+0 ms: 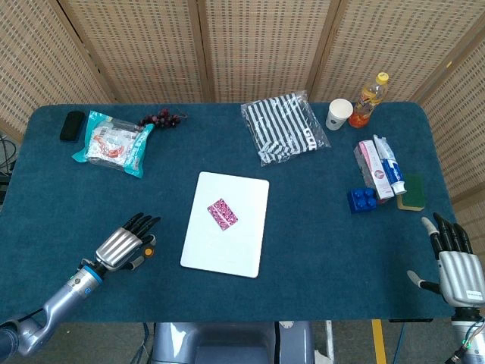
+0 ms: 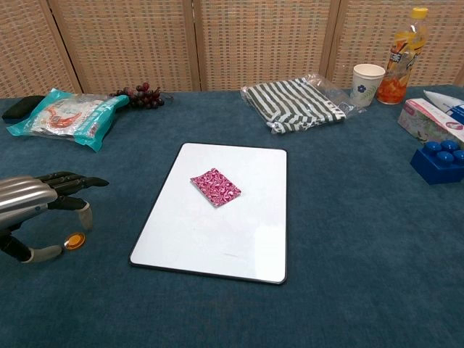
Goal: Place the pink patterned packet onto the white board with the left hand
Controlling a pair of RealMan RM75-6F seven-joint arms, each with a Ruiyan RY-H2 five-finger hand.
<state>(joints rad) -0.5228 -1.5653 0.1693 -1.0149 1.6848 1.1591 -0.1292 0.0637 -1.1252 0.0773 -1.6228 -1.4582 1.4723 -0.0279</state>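
Grapes (image 1: 161, 118), snack bag (image 1: 112, 142) noted far behind | pink patterned packet (image 1: 222, 213) lying on white board (image 1: 246, 246) | left hand (image 1: 121, 249) well apart leftward, fingers extended, nothing held.

A blue-covered worktop (image 1: 318, 227) stands in front of woven cane screens (image 1: 258, 45). At its far left corner lies a small black object (image 1: 72, 125), and just beside it a teal snack bag (image 1: 112, 142). A bunch of dark grapes (image 1: 161, 118) lies near the bag's far end. Toward the back middle is a striped cloth in a clear bag (image 1: 285, 126). To its right a white paper cup (image 1: 339, 114) stands beside an orange drink bottle (image 1: 367, 99). Along the right side lie a pink box (image 1: 370, 168), a toothpaste tube (image 1: 387, 164), a blue toy brick (image 1: 362, 200) and a green sponge (image 1: 413, 192).
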